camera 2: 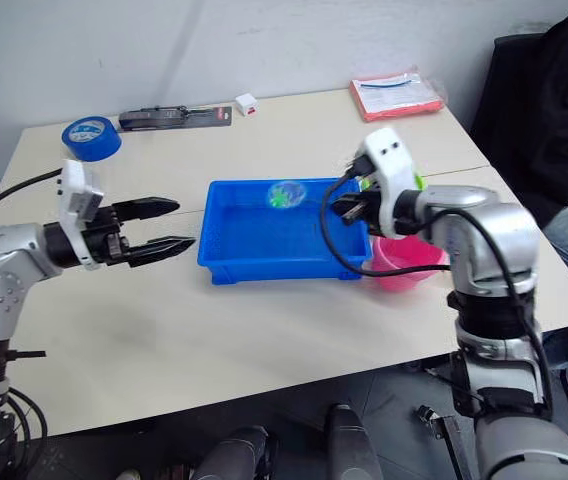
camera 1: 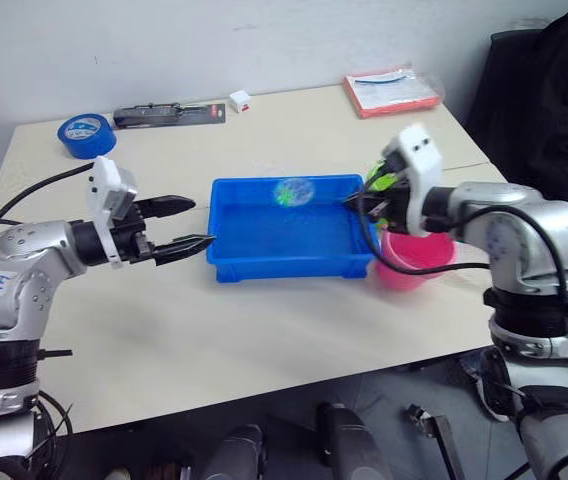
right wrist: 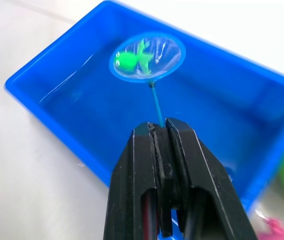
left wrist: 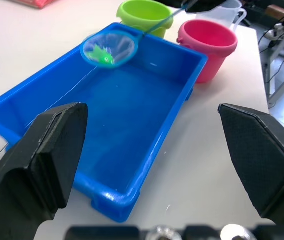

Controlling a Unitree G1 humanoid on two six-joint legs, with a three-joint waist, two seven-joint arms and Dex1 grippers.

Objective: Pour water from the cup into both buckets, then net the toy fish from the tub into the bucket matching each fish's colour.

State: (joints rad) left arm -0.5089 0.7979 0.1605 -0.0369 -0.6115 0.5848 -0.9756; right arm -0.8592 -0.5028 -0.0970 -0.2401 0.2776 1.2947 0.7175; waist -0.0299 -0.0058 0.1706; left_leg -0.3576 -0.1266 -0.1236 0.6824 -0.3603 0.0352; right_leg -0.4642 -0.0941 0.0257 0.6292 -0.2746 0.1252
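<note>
We have the right gripper (right wrist: 162, 131) clamped shut on the thin handle of a small net (right wrist: 147, 56), with a green fish (right wrist: 128, 61) lying in the mesh. The net hangs over the far end of the tub (camera 1: 282, 262), above its floor; whether it has fully left the water we cannot tell. No other fish show in the tub from the left wrist view. The left gripper (camera 1: 186, 224) idles beside the tub's left wall with its jaws wide apart and nothing between them.

The green bucket (left wrist: 144, 13) and the pink bucket (left wrist: 208, 44) stand side by side just past the tub's right end, with the clear cup (left wrist: 226, 12) to the right of them. The pink bucket sits nearer the robot; the green one is mostly hidden behind the right wrist in the head views.

Step in hand, as we judge it: carry this green fish to the green bucket. To do it well:
- Keep the hoop level during the lift, so the fish stays in the sag of the mesh.
- Clear the tub rim before swinging right.
- Track over the far side, so the net does not cross the pink mouth, where a drop would land in the wrong colour.
- Tip only once the hoop is centred over the green mouth.
- Hold the grip firm: the handle is thin and could twist.
</note>
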